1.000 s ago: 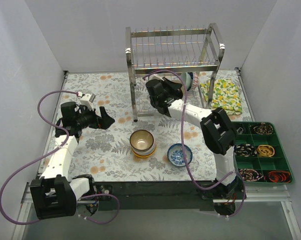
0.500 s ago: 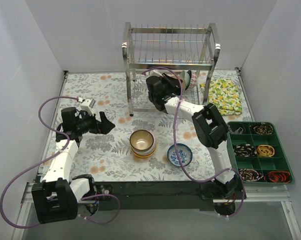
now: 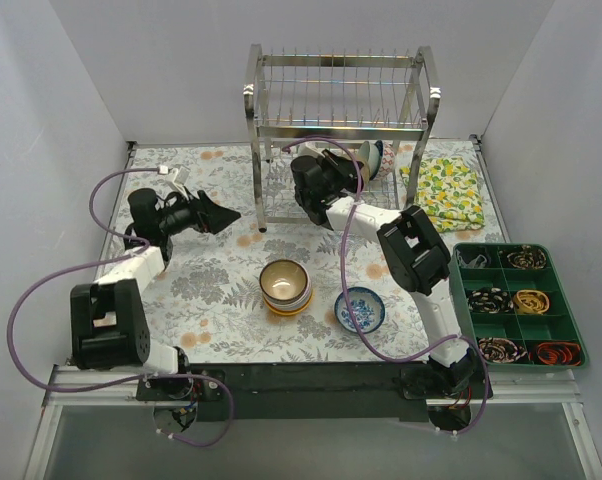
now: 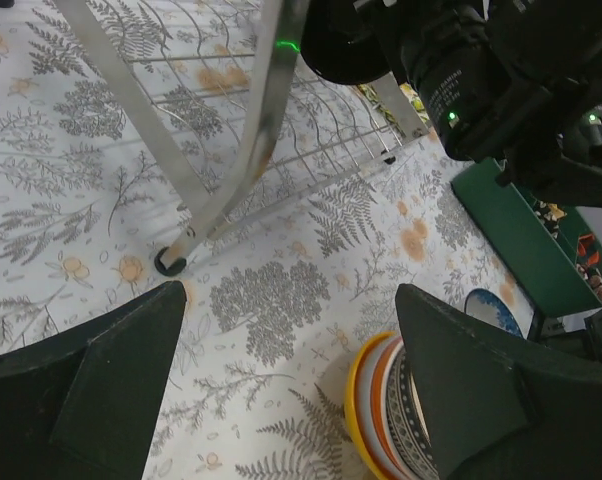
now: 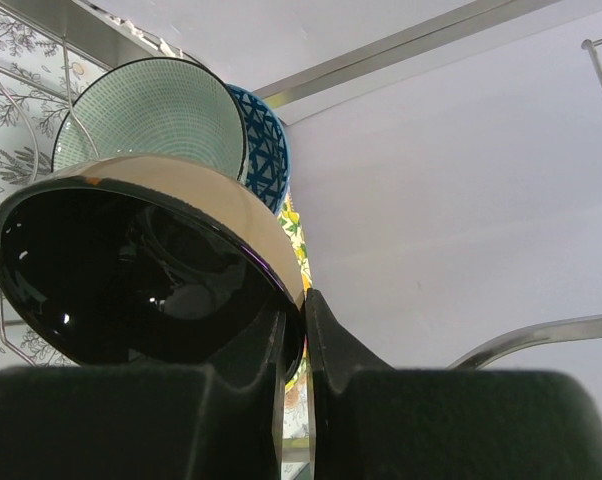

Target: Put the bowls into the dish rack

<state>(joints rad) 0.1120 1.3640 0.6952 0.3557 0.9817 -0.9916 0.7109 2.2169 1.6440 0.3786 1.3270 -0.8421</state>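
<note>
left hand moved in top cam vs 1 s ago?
Yes. The left hand has moved up-image and slightly right, ending farther beyond the stacked bowls, which stayed put.

You have one dish rack [image 3: 341, 125]. In its lower tier you can count three bowls: one dark glazed bowl [image 5: 141, 270], one green bowl [image 5: 156, 115] and one blue lattice bowl [image 5: 266, 150]. One blue-patterned bowl [image 3: 360, 309] lies alone. One stack of bowls [image 3: 285, 287] shows at least three rims; its exact number you cannot tell. You also have one green tray [image 3: 567, 300], one lemon-print cloth [image 3: 443, 190], and two arms, the left arm [image 3: 131, 275] and the right arm [image 3: 421, 255].
</note>
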